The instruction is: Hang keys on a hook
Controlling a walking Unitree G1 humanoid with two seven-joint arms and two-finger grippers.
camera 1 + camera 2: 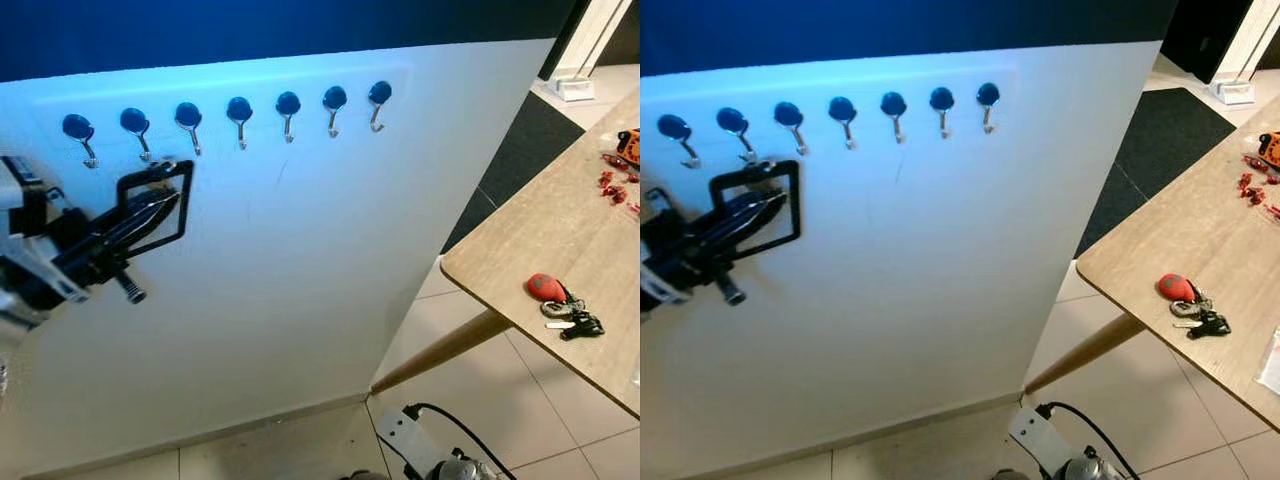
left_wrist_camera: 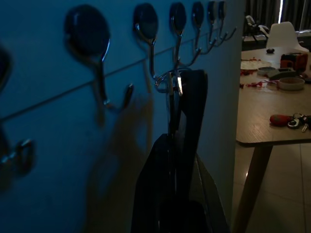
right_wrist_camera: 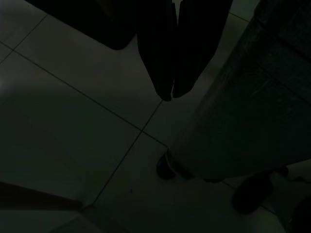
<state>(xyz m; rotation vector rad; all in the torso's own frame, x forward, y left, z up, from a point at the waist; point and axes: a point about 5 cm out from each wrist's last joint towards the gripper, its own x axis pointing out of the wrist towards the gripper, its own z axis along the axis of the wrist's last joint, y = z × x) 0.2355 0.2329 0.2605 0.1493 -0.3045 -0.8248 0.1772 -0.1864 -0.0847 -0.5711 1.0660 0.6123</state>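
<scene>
Left wrist view: left gripper (image 2: 182, 80) at the hooks (image 1: 240, 110) on the white wall (image 1: 300, 260).
Its fingers were pinched on a key ring (image 2: 167, 82) touching one hook; more keys (image 1: 560, 305) lay on the table (image 1: 560, 220). Right gripper (image 3: 172, 92), narrow, hung over floor tiles.

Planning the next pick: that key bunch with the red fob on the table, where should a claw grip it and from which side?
Judging by its pose, grip the red fob: the bulkiest, rounded part of the key bunch, lying flat near the table edge. Come from straight above, fingers across its narrow width. The ring and dark keys beside it lie too flat and tangled for a sure pinch.
</scene>
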